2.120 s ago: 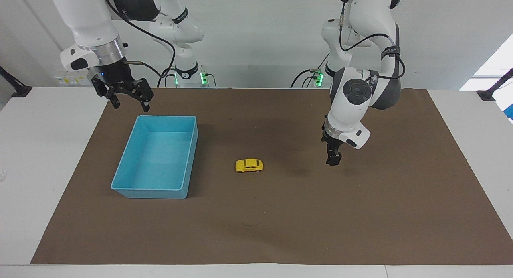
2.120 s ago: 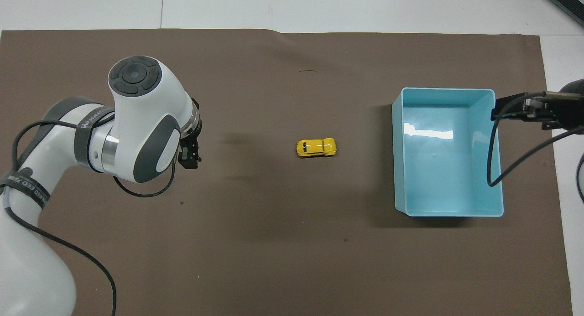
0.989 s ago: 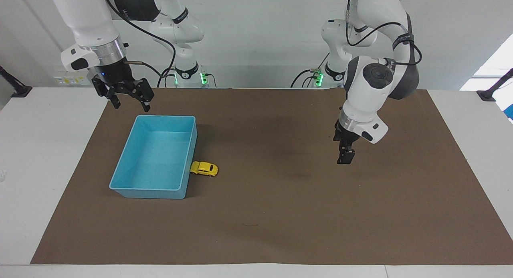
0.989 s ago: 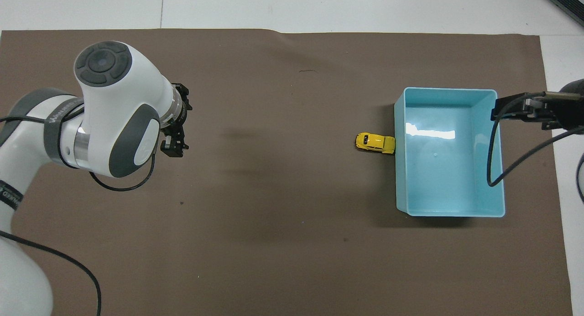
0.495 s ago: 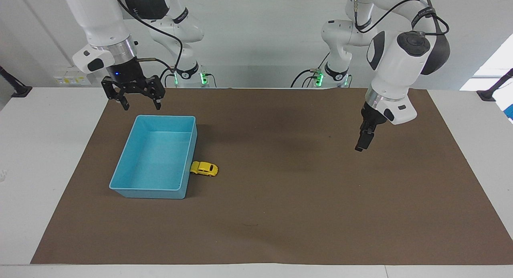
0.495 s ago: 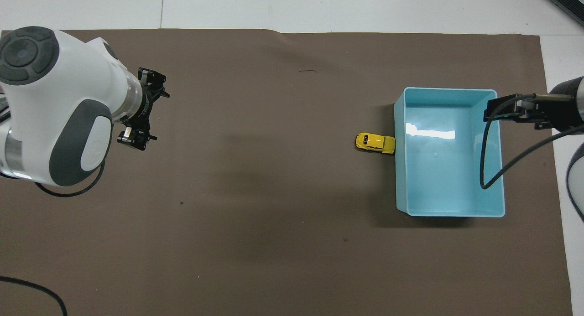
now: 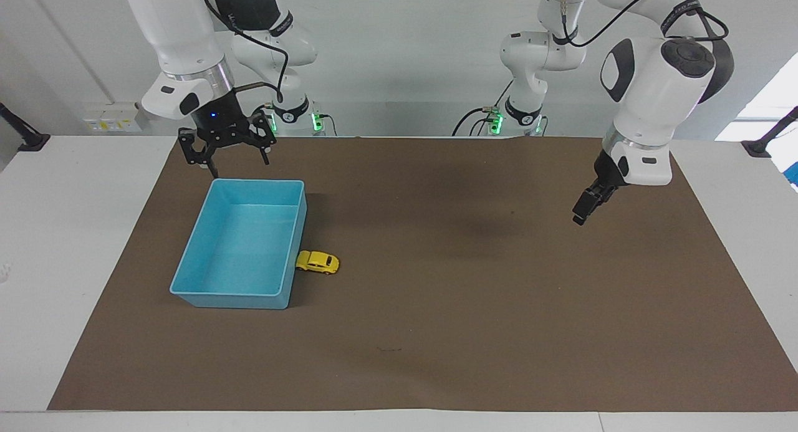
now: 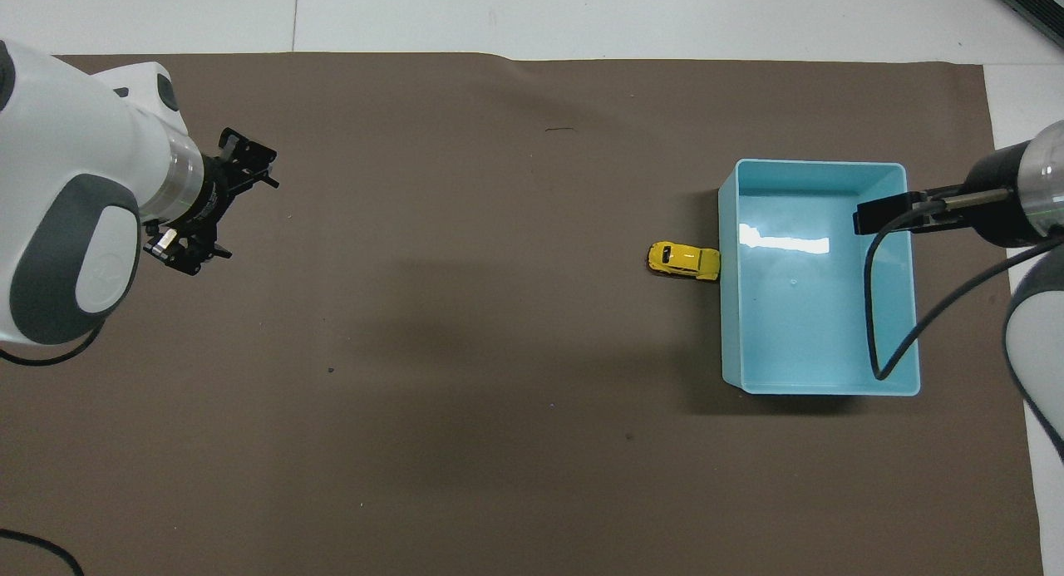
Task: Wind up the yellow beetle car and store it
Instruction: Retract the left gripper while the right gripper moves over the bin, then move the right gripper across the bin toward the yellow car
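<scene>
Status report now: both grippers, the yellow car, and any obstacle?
Left gripper open, empty, over bare mat. Right gripper open, empty, above blue bin. Yellow beetle car on mat, against bin's outer wall, not stored. Nothing in the way.

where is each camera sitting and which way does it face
Facing view: high across the table, facing both arms' bases; right gripper open above the blue bin's robot-side end, left gripper over the brown mat.
Overhead view: above the robots' end, looking steeply down; arms enter from the bottom.
Shared: yellow beetle car against the bin's side wall, both grippers.
</scene>
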`<state>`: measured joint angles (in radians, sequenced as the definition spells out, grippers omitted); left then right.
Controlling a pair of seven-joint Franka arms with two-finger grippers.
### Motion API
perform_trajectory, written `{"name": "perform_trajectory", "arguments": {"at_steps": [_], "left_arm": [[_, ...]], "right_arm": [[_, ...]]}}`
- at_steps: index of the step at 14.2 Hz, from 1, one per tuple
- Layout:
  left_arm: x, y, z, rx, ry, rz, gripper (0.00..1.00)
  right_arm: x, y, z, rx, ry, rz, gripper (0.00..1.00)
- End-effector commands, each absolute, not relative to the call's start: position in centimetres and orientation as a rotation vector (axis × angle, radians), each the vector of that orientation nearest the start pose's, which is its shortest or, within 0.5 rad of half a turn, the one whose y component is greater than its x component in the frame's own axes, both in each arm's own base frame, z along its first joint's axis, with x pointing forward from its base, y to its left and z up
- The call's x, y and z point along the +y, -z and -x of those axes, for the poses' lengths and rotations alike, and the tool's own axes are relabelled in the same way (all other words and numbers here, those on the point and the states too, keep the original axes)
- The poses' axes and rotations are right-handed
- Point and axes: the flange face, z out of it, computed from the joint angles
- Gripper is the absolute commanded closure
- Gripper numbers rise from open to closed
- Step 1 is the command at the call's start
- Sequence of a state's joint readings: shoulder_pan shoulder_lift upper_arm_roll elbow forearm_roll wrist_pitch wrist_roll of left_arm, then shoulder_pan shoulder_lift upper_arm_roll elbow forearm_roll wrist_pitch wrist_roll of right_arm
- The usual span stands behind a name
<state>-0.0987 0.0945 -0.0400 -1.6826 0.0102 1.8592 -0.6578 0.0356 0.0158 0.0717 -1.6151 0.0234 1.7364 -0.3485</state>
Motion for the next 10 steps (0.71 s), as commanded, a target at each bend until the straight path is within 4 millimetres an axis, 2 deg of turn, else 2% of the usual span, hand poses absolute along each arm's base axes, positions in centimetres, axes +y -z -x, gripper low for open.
{"name": "perform_trajectory", "arguments": {"at_steps": [1, 3, 5, 8, 10], "left_arm": [[-6.1, -55.1, -58.3, -0.515, 0.091, 3.103, 0.00], [-4.7, -55.9, -58.0, -0.362, 0.093, 3.120, 0.00], [-4.6, -56.7, -57.7, -0.239, 0.115, 3.130, 0.00], [-4.1, -58.2, -56.6, -0.031, 0.103, 3.130, 0.00], [-3.2, -59.5, -55.8, 0.062, 0.097, 3.126, 0.00]], "right_arm": [[8.3, -59.3, -58.0, -0.991, 0.181, 2.948, 0.00], [9.3, -58.2, -58.7, -1.190, 0.186, 2.878, 0.00], [9.9, -57.1, -59.1, -1.359, 0.165, 2.806, 0.00], [10.9, -54.3, -60.7, -1.674, 0.169, 2.635, 0.00], [12.1, -52.7, -61.4, -1.791, 0.160, 2.557, 0.00]]}}
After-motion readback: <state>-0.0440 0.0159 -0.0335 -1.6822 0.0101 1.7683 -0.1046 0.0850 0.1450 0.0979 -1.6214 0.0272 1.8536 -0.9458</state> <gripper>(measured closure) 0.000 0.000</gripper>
